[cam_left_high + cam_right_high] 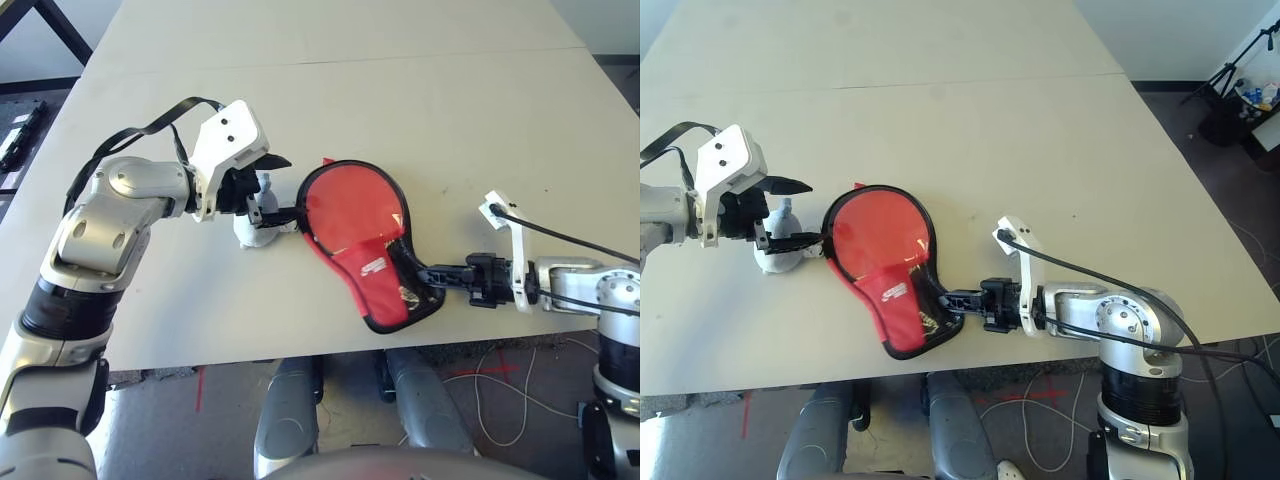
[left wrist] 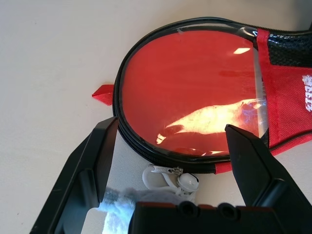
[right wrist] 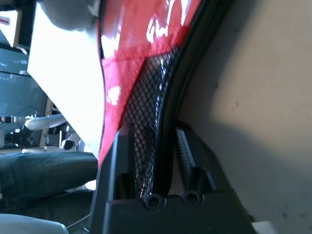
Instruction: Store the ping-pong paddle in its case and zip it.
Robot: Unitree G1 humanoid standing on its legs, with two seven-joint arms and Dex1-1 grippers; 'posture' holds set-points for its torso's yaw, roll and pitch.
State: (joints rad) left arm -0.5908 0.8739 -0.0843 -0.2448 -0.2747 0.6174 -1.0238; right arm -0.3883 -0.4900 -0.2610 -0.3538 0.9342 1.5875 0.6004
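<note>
The red case (image 1: 368,268) lies flat on the table, its round end toward my left arm and its narrow end toward my right. The ping-pong paddle's red face (image 2: 190,92) shows inside the round end, ringed by the black zipper edge (image 2: 146,153); its handle is hidden. My left gripper (image 1: 285,187) hangs open just off the round end, its fingers (image 2: 92,161) straddling nothing. My right gripper (image 1: 425,272) is at the narrow end, slightly open, with the case's black mesh and zipper edge (image 3: 158,112) between its fingers.
A small white-grey plush toy (image 1: 255,232) sits under my left gripper, beside the case. A white pull with a cord (image 2: 168,174) lies by the rim. The table's front edge (image 1: 300,362) runs close below the case. Bare tabletop (image 1: 400,100) stretches behind.
</note>
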